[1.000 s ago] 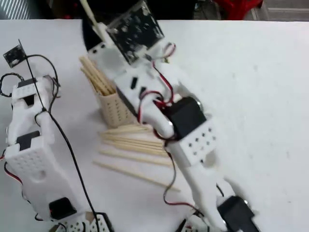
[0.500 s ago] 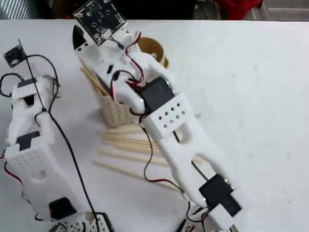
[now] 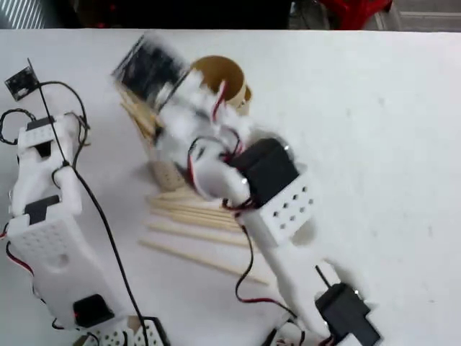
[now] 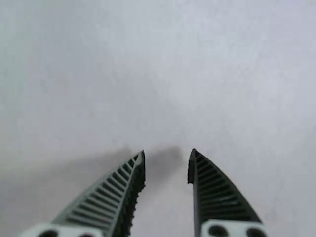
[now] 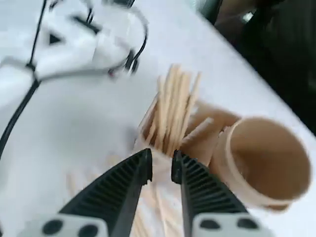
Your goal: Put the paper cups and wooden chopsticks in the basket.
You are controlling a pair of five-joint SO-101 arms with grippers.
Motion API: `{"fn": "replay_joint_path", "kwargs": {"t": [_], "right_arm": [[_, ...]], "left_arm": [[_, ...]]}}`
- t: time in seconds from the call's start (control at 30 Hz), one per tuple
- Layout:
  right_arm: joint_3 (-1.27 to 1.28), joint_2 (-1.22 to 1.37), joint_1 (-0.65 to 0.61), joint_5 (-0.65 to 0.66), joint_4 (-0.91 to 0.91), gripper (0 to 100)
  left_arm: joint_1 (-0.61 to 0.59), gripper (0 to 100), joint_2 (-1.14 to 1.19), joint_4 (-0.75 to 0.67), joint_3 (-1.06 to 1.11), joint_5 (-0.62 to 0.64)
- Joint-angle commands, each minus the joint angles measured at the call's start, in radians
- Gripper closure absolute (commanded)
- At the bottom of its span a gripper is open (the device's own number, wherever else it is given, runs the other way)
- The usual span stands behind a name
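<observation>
A small cream basket (image 3: 167,173) stands left of centre with a bundle of wooden chopsticks (image 3: 138,115) upright in it. Several more chopsticks (image 3: 202,225) lie flat on the table in front of it. A brown paper cup (image 3: 216,75) stands in the basket. My right arm is above the basket; its gripper (image 5: 161,160) is narrowly open with nothing between the fingers, hovering over the standing chopsticks (image 5: 173,106) and beside the cup (image 5: 266,148). My left gripper (image 4: 167,160) is open over bare white table at the left.
The left arm's white body (image 3: 43,202) with black cables fills the left edge of the table (image 3: 374,122). The right half of the table is bare. A dark area runs behind the far edge.
The right arm carried a chopstick from behind the basket over it, then drew back toward the front. The stick is no longer in its gripper. The left arm kept still.
</observation>
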Motion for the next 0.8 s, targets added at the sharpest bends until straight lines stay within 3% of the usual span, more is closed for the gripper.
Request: {"fn": "replay_joint_path", "kwargs": {"t": [0.0, 0.13, 0.33, 0.5, 0.77], "right_arm": [[0.117, -0.065, -0.071, 0.121, 0.162, 92.3], [0.509, -0.142, -0.179, 0.209, 0.048, 92.3], [1.010, -0.209, -0.245, 0.272, -0.305, 90.9], [1.175, -0.177, -0.240, 0.279, -0.453, 83.6], [1.244, -0.097, -0.251, 0.285, -0.588, 83.7]], "left_arm": [[0.028, 84, -0.008, -0.003, -0.058, 0.003], [0.025, 84, -0.008, -0.003, -0.058, 0.003], [0.025, 84, -0.008, -0.003, -0.057, 0.003], [0.025, 84, -0.008, -0.003, -0.060, 0.003], [0.027, 84, -0.008, -0.003, -0.058, 0.003]]}}
